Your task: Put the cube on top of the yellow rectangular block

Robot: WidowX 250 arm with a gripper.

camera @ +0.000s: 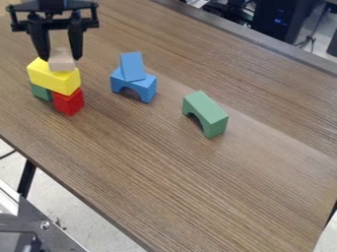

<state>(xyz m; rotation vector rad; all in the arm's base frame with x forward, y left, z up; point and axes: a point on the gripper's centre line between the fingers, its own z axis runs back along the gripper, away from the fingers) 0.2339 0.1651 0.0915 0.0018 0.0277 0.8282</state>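
Had the cube (61,61) pinched in the gripper (61,58), upper left of frame, right on the yellow block (49,78). Faced it toward the bottom edge, with the block slanting lengthwise toward lower right.

Wooden tabletop (197,187) seen from above at a slant. At 10 o'clock, a black gripper (62,58) pointing down grips a pale cube (61,61) at a yellow rectangular block (52,78), which rests on a red block (68,102) and a green block (41,92). At 11 o'clock, a blue block (132,66) leans on a blue arch (146,89); at 2 o'clock, a green arch (209,113).
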